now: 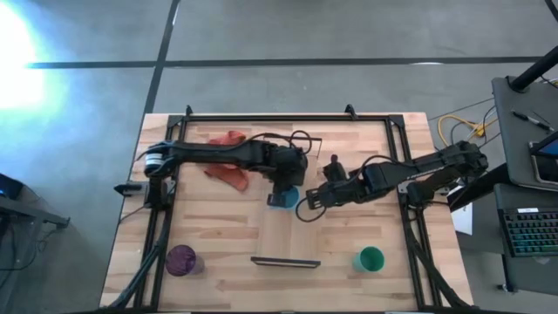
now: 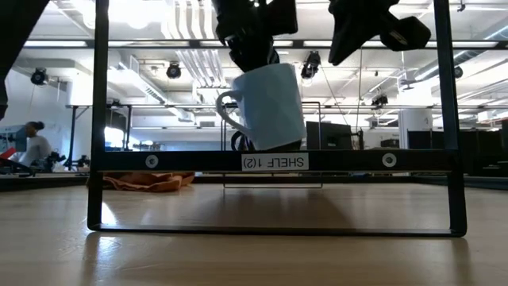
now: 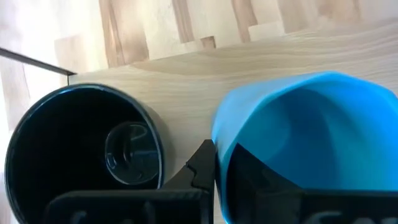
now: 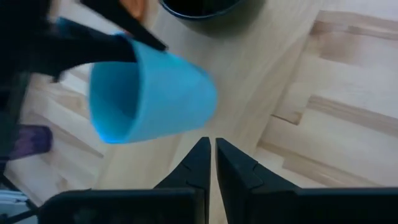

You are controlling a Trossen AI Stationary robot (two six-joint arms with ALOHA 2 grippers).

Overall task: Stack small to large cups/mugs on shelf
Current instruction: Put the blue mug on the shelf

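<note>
Above the pale wooden shelf (image 1: 286,228), the left gripper (image 1: 285,188) clamps the rim of the glossy light blue mug (image 2: 268,107), holding it clear of the board. Seen from table height, the smooth, tapered mug hangs tilted, its loop handle toward the left of that view and its mouth up toward the gripper. A round black cup (image 3: 87,155) stands upright on the shelf just beside it. The right gripper (image 4: 209,163) hovers nearby, fingers nearly touching. A purple cup (image 1: 181,259) and green cup (image 1: 370,258) stand well apart on the plank tabletop (image 1: 209,222); a crumpled orange cloth (image 1: 228,166) lies beyond.
</note>
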